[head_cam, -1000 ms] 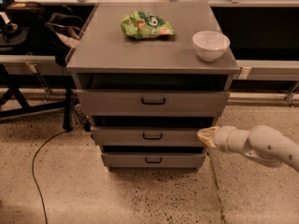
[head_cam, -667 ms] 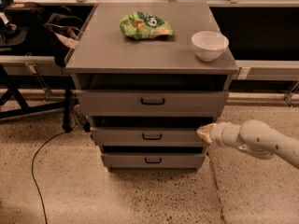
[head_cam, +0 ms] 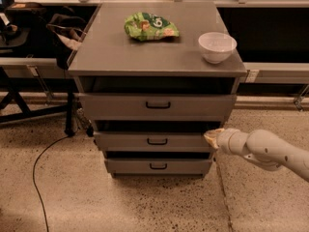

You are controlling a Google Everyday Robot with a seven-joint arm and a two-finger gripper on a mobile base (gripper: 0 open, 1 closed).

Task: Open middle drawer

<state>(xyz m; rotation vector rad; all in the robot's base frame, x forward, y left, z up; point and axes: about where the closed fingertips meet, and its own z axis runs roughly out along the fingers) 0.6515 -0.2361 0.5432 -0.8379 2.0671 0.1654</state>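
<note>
Little has shifted: the gripper [head_cam: 209, 137] stays at the right end of the middle drawer [head_cam: 128, 141], its hold impossible to tell, and the drawer looks barely out, most pulling left

Grey table [head_cam: 120, 57] in my view, green snack bag [head_cam: 151, 26] toward its back, white bowl [head_cam: 217, 46] near right edge, my tool [head_cam: 210, 138] low by its right side.

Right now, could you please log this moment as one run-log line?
step: open middle drawer | gripper: at right end of drawer front, away from loop handle | cabinet top: green chip bag, white bowl
</note>
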